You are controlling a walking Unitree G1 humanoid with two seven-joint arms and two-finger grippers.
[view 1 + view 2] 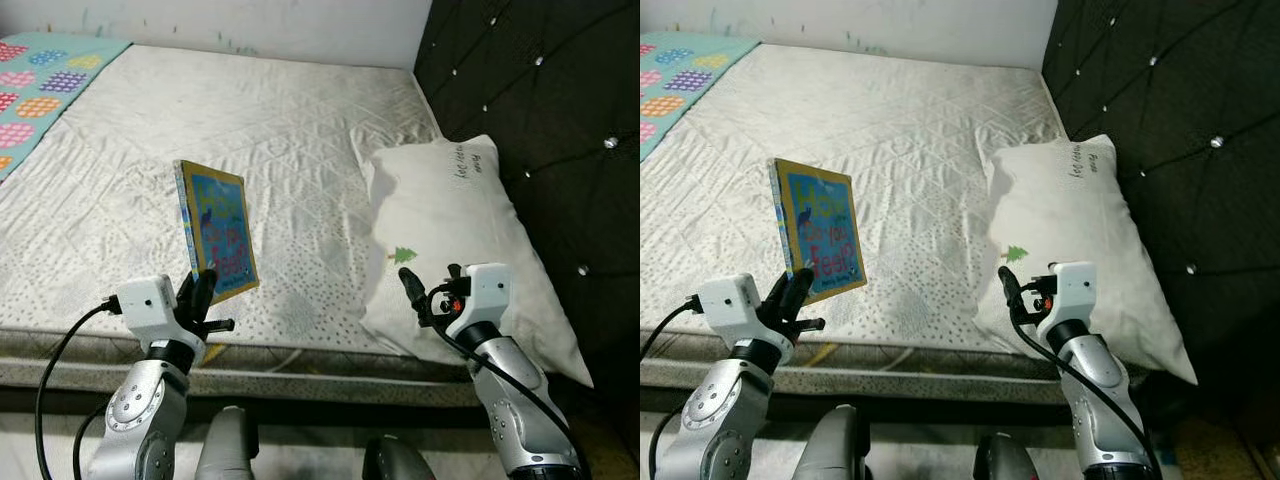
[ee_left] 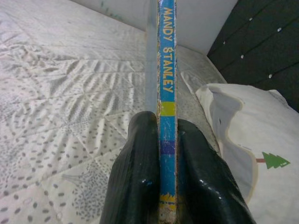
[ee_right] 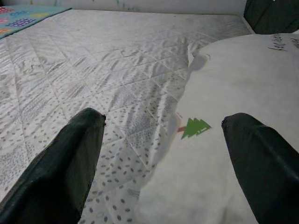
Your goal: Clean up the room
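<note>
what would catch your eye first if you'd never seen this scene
The colourful book, held upright above the near edge of the mattress by the left gripper, its jaws shut on the lower edge. Next, the white pillow with a small green tree printed on it, lying against the dark tufted headboard, with the right gripper open just before it.

The book (image 1: 218,232) has a bright blue cover with red lettering and a yellow edge; its spine (image 2: 167,93) is blue with yellow lettering and yellow and purple bands. The mattress (image 1: 250,140) is off-white, quilted in diamonds with grey dotted patches. The pillow (image 1: 450,240) is white with a small green tree and dark script. A teal blanket (image 1: 45,75) carries pink, purple and yellow squares. The headboard (image 1: 560,110) is black, tufted, with shiny studs.
</note>
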